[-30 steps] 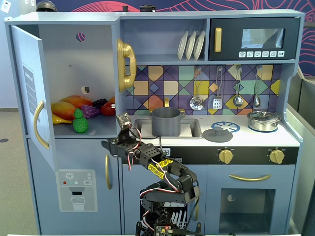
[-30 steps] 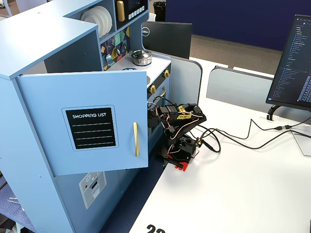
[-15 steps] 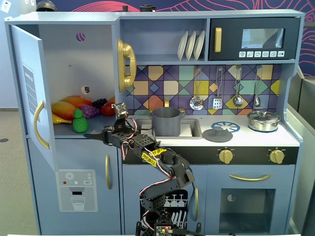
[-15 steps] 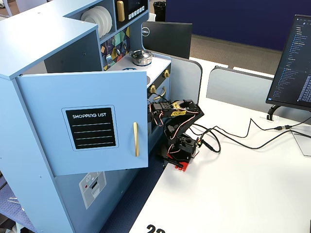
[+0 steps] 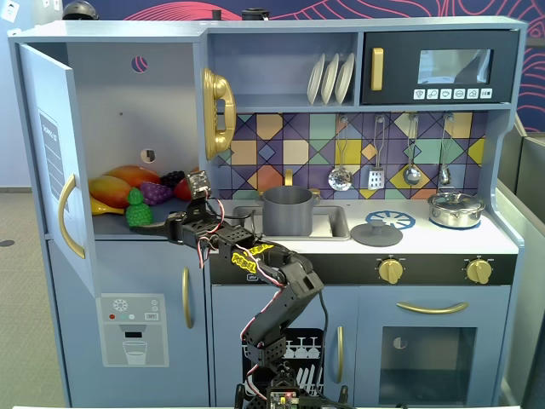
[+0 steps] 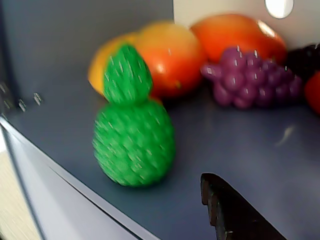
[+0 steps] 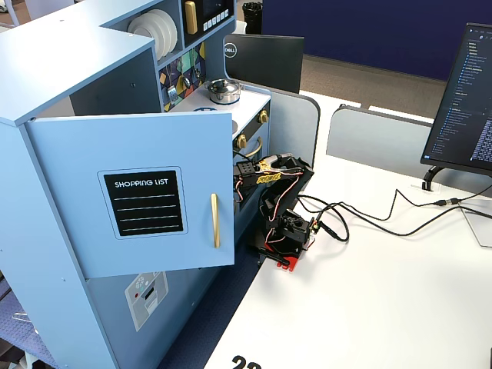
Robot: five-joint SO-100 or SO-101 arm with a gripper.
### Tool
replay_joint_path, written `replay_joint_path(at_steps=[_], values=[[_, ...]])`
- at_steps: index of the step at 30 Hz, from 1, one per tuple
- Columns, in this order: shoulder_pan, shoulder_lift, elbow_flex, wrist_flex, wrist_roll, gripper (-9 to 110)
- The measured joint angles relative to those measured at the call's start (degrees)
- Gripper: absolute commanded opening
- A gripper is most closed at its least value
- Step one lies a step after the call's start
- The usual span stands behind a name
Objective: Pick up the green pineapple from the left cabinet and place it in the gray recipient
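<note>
The green pineapple stands upright at the front of the shelf in the open left cabinet. In the wrist view it is close, left of centre. My gripper reaches into the cabinet just right of the pineapple, near the shelf's front edge. It is open and empty. Only one black finger shows in the wrist view, to the right of the fruit and not touching it. The gray recipient stands in the sink to the right. In a fixed view the cabinet door hides the gripper.
Orange-yellow mangoes and purple grapes lie behind the pineapple. The open door stands at the left. A flat gray lid and a shiny silver pot sit on the stove top. The arm's base stands on the white table.
</note>
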Motion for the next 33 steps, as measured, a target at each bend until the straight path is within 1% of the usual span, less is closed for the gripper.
replay_joint_path(at_steps=[2, 5, 11, 29, 33], values=[[0.3, -1.4, -0.6, -1.1, 0.0, 58], [0.3, -3.9, -2.3, -2.5, 0.0, 55], [-0.3, -9.7, -6.7, -5.5, 0.4, 55], [-0.6, -23.4, -18.4, -5.7, 0.4, 51], [-0.6, -26.9, -22.6, -5.7, 0.4, 45]])
